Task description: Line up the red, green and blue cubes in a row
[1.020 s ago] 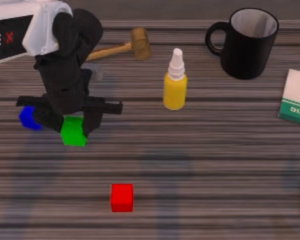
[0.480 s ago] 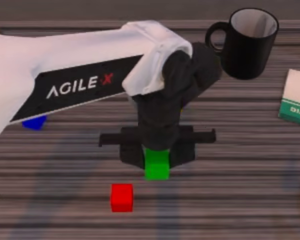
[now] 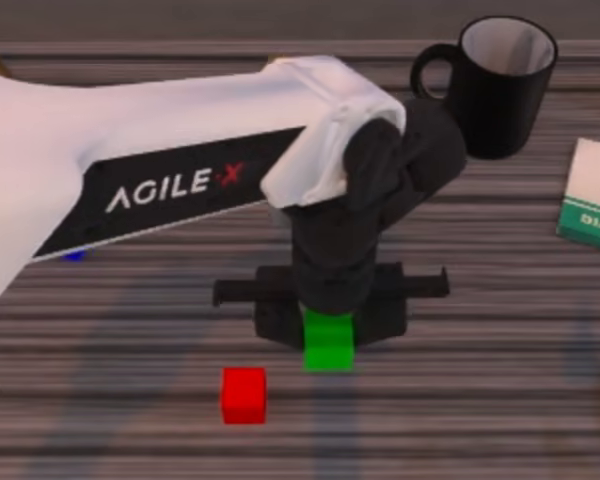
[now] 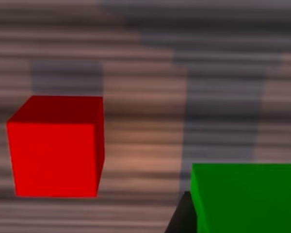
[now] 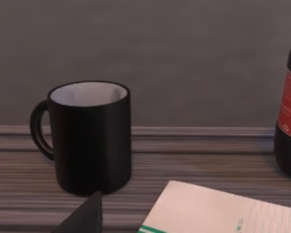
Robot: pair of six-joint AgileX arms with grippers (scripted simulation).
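Striped tabletop: our left gripper, clamping the green cube, should lower it level beside the red cube, lower centre.

The left gripper, its black fingers clamped on the small bright green cube, now sits near the worktop's middle, having carried it from the left side beside the small deep blue cube; the green cube now lies just right of and slightly behind the small bright red cube; the white arm now hides the yellow bottle and most of the blue cube.
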